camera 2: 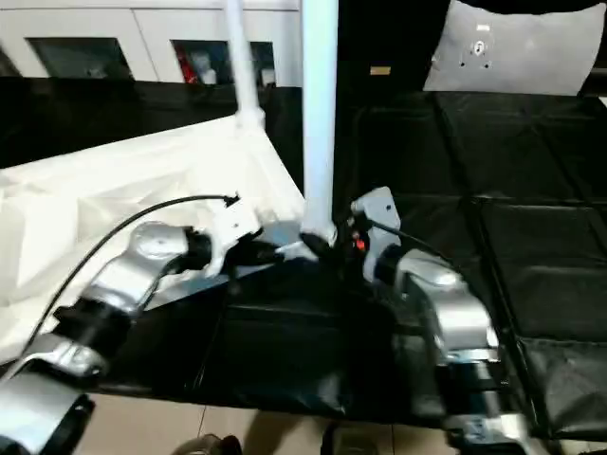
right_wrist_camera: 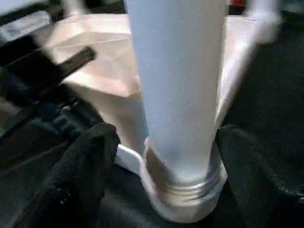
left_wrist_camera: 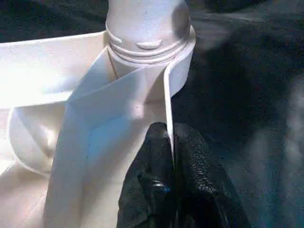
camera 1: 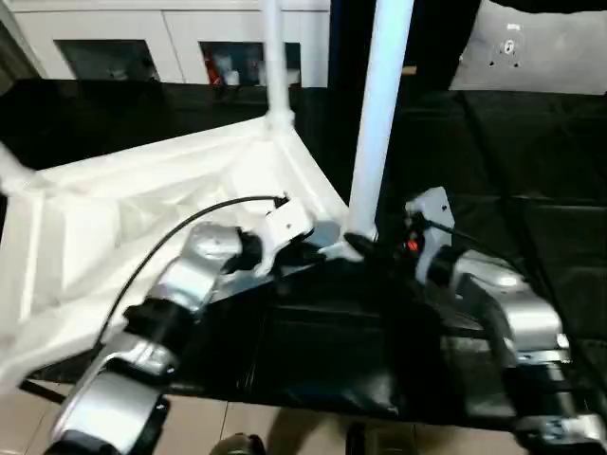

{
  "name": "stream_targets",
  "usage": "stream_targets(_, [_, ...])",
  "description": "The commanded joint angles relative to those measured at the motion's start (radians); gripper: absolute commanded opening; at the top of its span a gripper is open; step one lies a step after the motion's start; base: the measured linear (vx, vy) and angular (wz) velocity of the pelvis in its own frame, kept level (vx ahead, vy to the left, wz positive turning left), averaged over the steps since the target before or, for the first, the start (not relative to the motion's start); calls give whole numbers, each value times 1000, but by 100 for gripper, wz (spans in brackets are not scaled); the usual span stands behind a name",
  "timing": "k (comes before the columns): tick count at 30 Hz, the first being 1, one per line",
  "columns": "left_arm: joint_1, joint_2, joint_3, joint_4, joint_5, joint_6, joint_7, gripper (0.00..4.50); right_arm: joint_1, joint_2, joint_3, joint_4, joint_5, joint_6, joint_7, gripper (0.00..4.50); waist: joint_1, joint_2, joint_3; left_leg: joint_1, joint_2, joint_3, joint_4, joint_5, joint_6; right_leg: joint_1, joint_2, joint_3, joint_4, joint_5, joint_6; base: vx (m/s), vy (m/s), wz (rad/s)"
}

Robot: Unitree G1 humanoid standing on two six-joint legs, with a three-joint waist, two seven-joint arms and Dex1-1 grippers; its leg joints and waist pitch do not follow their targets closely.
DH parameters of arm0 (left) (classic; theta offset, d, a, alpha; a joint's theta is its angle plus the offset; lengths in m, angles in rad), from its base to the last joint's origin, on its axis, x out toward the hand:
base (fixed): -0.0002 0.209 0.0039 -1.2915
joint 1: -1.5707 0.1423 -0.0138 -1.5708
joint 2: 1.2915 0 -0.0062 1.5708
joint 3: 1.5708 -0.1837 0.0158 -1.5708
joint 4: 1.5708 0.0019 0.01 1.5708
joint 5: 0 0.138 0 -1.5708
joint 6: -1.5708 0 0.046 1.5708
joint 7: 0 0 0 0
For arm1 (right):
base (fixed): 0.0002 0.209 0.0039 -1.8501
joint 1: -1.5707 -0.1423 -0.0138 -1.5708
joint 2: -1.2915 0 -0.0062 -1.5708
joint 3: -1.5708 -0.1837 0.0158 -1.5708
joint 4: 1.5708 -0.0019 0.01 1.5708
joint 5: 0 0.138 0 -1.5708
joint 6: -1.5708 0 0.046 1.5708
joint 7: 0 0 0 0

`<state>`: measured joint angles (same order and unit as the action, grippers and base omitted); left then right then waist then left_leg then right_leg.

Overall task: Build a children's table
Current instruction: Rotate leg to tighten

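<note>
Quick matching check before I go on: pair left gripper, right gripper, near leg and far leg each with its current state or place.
1 left gripper
2 right gripper
3 near leg
4 far leg

a standing in the far corner socket
b fingers either side of a leg's base
c pinched on the table top's rim
d upright between both grippers

Pairs: 1-c, 2-b, 3-d, 4-a

black padded mats (camera 2: pixel 531 237) underfoot, white cabinets (camera 1: pixel 171 38) along the back wall, beige floor (camera 1: pixel 28 417) nearest
</note>
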<state>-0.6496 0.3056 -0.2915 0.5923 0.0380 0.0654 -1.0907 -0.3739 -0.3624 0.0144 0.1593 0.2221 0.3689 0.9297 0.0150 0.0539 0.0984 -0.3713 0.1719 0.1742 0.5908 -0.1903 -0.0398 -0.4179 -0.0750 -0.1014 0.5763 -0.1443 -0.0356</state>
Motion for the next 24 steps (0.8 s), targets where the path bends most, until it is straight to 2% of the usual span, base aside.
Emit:
stream_targets(1, [3,38,-38,-44,-9,-84,-119,0,-3,-61,32,28,26,-58,167,367,9,-10,-84,4,54,-18,-57,-163,126,76,-78,54,-72,-292,-208,0,0,0])
stream_targets(4, [7,56,-53,-34,-5,-122,-161,0,-6,-94,36,59,61,-60,268,367,30,-8,-84,12,59,-13,-57,-176,119,67,-76,55,-74,-327,-199,0,0,0])
stream_targets(5, [9,58,-55,-35,-8,-124,-169,0,-8,-97,37,65,65,-62,279,367,33,-9,-85,12,59,-13,-57,-174,117,68,-77,55,-74,-326,-200,0,0,0])
stream_targets(6, [13,62,-59,-39,-15,-127,-194,0,-12,-103,39,81,67,-66,301,367,36,-17,-88,9,59,-14,-57,-163,114,70,-77,54,-72,-324,-198,0,0,0])
stream_targets(7, [17,66,-64,-44,-21,-130,-215,0,-17,-108,42,94,69,-70,321,367,42,-12,-89,11,60,-15,-57,-154,112,69,-80,55,-69,-323,-201,0,0,0])
stream_targets(10, [25,90,-88,-61,-26,-153,-283,0,-31,-122,67,111,94,-52,409,341,54,-15,-95,9,63,-15,-54,-123,116,71,-81,56,-59,-276,-213,0,0,0])
stream_targets(13, [23,99,-96,-63,-30,-165,-307,0,-44,-127,84,128,107,-51,446,321,56,-15,-95,6,59,-14,-51,-117,123,71,-80,55,-58,-273,-212,0,0,0])
stream_targets(15, [22,103,-101,-66,-35,-175,-332,0,-60,-124,96,154,105,-57,476,297,61,-15,-96,7,58,-13,-51,-115,119,71,-80,55,-60,-287,-207,0,0,0])
stream_targets(18, [25,101,-102,-71,-37,-176,-344,0,-70,-120,105,171,101,-63,497,286,70,-12,-100,10,60,-13,-49,-105,113,69,-79,55,-58,-280,-208,0,0,0])
stream_targets(20, [25,100,-103,-72,-38,-175,-344,0,-73,-121,110,175,100,-62,504,253,74,-13,-101,9,60,-14,-49,-97,111,70,-79,55,-55,-261,-210,0,0,0])
stream_targets(22, [26,97,-105,-71,-40,-177,-345,0,-79,-123,120,183,103,-64,515,248,74,-11,-103,8,60,-14,-48,-96,111,71,-78,54,-54,-252,-212,0,0,0])
stream_targets(24, [27,97,-107,-71,-41,-178,-345,0,-81,-123,124,187,103,-66,520,219,75,-12,-103,8,60,-14,-48,-97,110,72,-79,54,-54,-252,-213,0,0,0])
